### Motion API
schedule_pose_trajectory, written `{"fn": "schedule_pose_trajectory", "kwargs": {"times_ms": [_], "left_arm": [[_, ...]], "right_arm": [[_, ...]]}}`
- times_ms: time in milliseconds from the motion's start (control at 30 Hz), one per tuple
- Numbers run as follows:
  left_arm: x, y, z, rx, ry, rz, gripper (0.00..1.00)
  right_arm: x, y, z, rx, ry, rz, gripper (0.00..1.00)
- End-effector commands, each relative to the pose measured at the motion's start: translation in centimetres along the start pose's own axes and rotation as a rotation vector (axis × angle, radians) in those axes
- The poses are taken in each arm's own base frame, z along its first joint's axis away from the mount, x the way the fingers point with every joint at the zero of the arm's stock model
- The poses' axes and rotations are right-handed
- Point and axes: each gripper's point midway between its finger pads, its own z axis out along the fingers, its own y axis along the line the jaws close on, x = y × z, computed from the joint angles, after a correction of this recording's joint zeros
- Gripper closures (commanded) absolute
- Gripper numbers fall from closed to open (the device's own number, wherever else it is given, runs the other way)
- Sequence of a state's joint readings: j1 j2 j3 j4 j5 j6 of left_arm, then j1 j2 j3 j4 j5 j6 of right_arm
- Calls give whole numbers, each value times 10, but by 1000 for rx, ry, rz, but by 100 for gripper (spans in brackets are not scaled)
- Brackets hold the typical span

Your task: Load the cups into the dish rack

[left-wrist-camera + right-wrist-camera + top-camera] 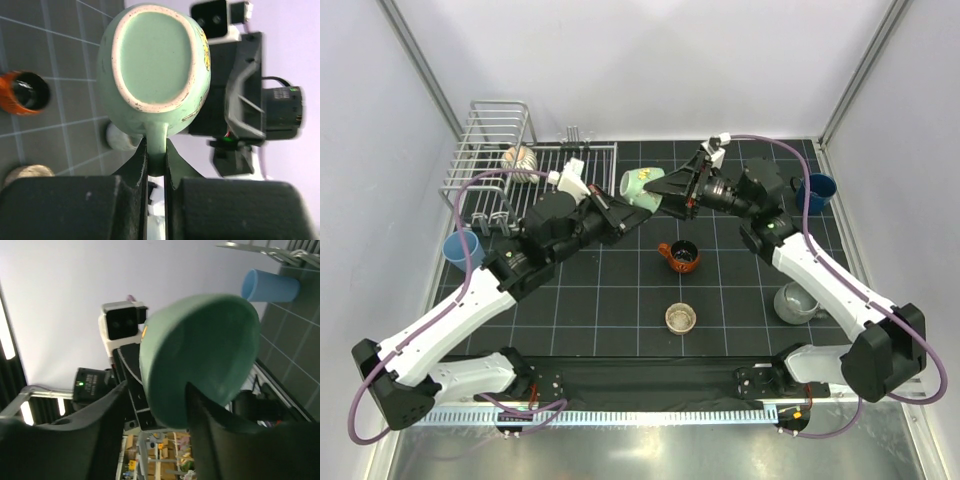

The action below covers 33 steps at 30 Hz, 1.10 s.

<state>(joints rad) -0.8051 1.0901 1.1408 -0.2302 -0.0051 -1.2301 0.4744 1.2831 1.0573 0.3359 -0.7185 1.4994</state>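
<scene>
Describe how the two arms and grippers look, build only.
Both the left arm and right arm have white links with black joints and bases. A purple cable loops along each. The left gripper and right gripper have black fingers, each with a white camera block at the wrist.

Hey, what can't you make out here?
Top view: the arms hide how the pale green mug is held.
Right wrist view: the mug hides its contact with the right jaws and most of the dish rack.
Left wrist view: the mug mostly covers a grey cup.
</scene>
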Motion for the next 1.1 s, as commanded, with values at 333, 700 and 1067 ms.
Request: {"fn": "schedule_pose_trajectory", "kwargs": {"times_ms": [333,700,1067], "left_arm": [[-84,32,-37,-374,-312,394,100],[-128,111,20,-775,-412,521,100],[-188,180,23,-1081,-593,537,100]], "right_arm": [[-22,-86,-90,812,-137,-284,32],[-16,-84,-135,894,-141,-328,32],[-2,-87,-164,957,-110,-315,32]]}}
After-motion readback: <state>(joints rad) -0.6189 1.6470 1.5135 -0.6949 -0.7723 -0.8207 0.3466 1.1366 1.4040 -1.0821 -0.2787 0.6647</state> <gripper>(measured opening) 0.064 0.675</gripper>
